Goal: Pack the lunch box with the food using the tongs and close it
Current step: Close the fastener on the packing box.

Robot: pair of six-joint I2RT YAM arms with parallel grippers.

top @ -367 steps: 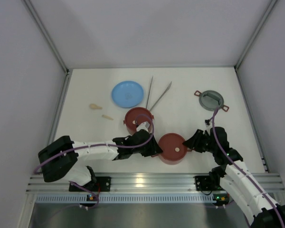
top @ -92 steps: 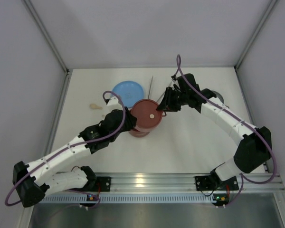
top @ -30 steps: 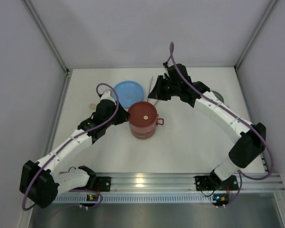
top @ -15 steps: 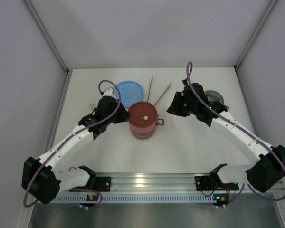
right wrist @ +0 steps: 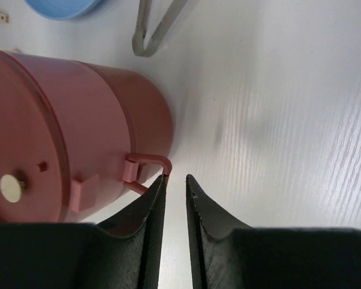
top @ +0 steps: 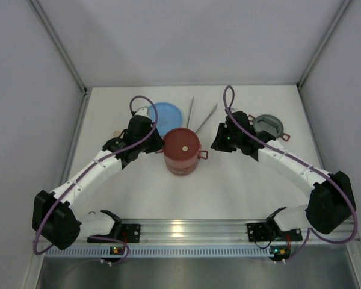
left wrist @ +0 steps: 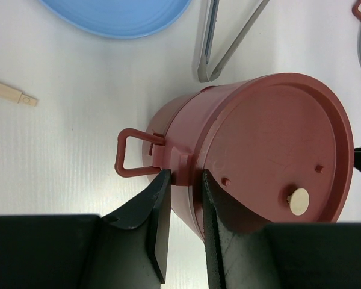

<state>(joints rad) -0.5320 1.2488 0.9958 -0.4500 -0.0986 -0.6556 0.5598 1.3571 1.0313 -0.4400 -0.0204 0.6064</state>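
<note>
Item: lunch box (top: 182, 153), two dusty-red bowls stacked, standing near the middle of the table (top: 228, 192) under a flat maroon disc lid (left wrist: 277, 144). A pale beige round piece (left wrist: 299, 201) is sitting on that lid a little off its middle. The grey top lid (top: 268, 126) is lying apart toward the right edge. The tongs (top: 198, 117) are lying unheld toward the far edge, just beside the light-blue plate (top: 162, 116). Left gripper (left wrist: 185, 176): jaws are standing narrowly parted, flanking a small lug (left wrist: 182, 164) beside the red loop handle (left wrist: 118, 153); whether they are actually pinching it cannot be told. Right gripper (right wrist: 175, 179): jaws are standing narrowly parted with only bare table between them, one fingertip (right wrist: 158, 186) just short of the opposite loop handle (right wrist: 145, 159), holding nothing. Hazards, as judged: uneven sideways pressure from the two arms could be tipping the stack or sliding the upper bowl off the lower. A fingertip hooking a loop could be dragging the whole box. Markings: no brand, label or writing is showing legibly on any item.
</note>
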